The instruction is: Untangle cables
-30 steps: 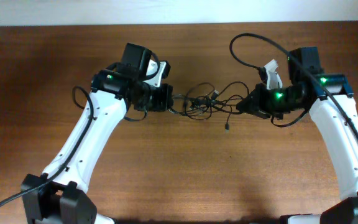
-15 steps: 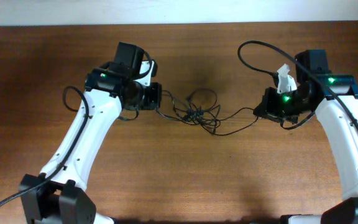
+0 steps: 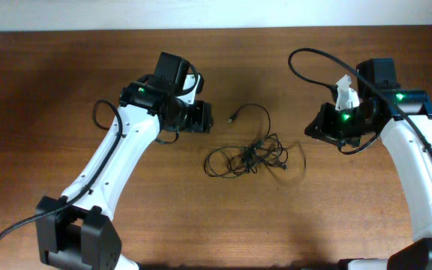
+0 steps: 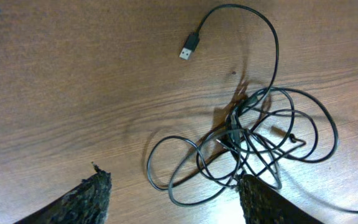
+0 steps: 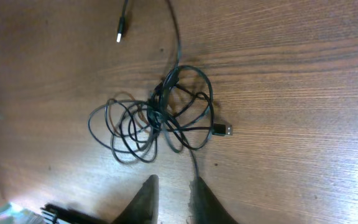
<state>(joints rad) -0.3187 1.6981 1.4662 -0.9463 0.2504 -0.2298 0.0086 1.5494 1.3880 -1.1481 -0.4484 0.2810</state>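
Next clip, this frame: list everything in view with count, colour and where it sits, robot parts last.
cables: one knotted bundle, strand count unclear, black, mid-table between the arms
plugs: at least two show, dark with metal tips; one on a free end arching away from the knot, one at the knot's edge
table: one, brown wood, under everything
left pincer: one, dark fingers, wide open and empty, by the bundle's edge
right pincer: one, dark fingers close together; a strand runs toward them, grip unclear
arms: two, white with black joints; left arm and right arm on either side of the bundle
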